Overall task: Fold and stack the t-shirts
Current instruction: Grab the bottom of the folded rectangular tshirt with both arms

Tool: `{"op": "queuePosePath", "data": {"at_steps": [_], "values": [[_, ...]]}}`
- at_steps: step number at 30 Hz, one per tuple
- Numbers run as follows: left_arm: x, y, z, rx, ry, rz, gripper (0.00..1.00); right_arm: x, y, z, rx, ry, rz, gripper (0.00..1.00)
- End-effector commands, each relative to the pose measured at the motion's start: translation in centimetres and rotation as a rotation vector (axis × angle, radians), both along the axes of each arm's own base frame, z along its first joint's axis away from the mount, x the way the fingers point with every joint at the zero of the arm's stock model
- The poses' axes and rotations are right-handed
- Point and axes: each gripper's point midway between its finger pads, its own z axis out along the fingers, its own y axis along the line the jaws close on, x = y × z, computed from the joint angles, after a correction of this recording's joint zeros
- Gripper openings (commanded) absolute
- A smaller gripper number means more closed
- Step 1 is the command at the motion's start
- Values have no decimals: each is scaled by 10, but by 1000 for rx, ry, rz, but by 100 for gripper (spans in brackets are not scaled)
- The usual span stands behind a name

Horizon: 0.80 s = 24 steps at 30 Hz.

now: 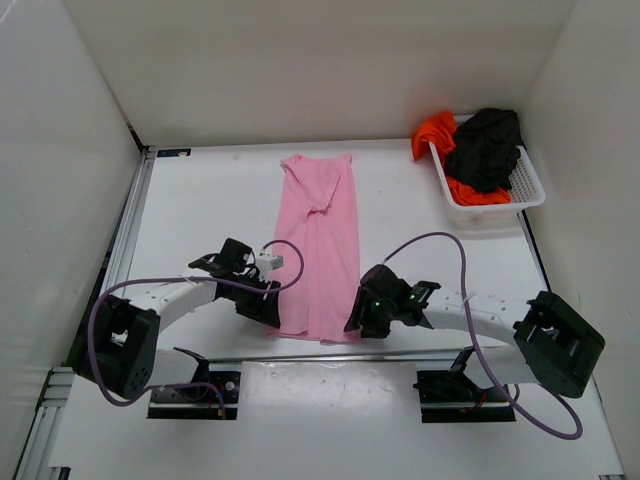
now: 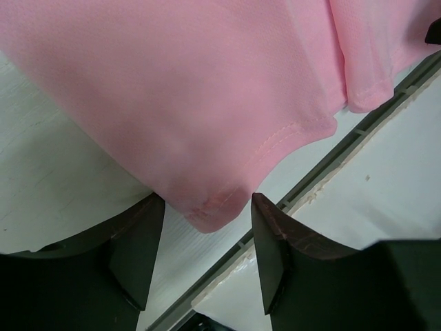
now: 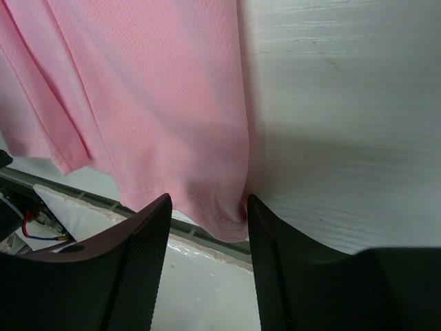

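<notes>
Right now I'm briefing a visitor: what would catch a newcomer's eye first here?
A pink shirt lies centrally in a long strip, the left pincer and right pincer open at its near corners. A white basket at far right holds a black shirt and an orange shirt.

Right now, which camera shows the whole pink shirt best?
The top view: the pink shirt lies there in full, collar to hem, folded narrow. The left wrist view shows only its near left corner; the right wrist view, only its near right corner.
</notes>
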Motion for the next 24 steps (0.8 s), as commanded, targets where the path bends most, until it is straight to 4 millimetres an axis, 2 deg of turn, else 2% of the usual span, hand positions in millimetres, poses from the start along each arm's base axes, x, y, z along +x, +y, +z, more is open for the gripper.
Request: {"op": "queuePosePath", "data": {"at_steps": [1, 5, 6, 8, 11, 12, 14, 15, 17, 18, 20, 21, 23, 24], "values": [[-18, 20, -24, 103, 58, -4, 64, -6, -9, -8, -58, 26, 4, 51], [-19, 20, -26, 107, 67, -4, 43, -10, -12, -12, -67, 45, 9, 47], [-18, 23, -27, 120, 61, 0, 40, -12, -14, -13, -76, 51, 9, 47], [-10, 24, -26, 140, 36, 8, 40, -12, -14, -13, -76, 51, 9, 45], [-8, 21, -23, 124, 33, 5, 36, -14, -14, -15, -79, 63, 13, 35], [-8, 21, -23, 124, 33, 5, 36, -15, -13, -15, -74, 70, 17, 28], [-4, 21, -21, 131, 19, 9, 29, -13, -11, -14, -74, 65, 25, 19], [1, 21, -19, 134, 5, 12, 25, -14, -12, -16, -81, 71, 25, 11], [8, 15, -12, 111, -12, 9, 18, -9, -3, -6, -55, 48, 50, 2], [13, 11, -8, 95, -23, 7, 10, -6, 1, -2, -45, 41, 50, 0], [18, 5, 1, 61, -42, 1, 10, -2, 1, 4, -61, 19, 77, 0], [25, 1, 9, 47, -73, 2, 10, 9, 9, 19, -45, -30, 78, 0], [30, -1, 19, 39, -91, 3, 10, 19, 8, 34, -59, -75, 103, 0], [37, -4, 29, 27, -119, 4, 10, 32, 17, 53, -31, -112, 103, 0]]}}
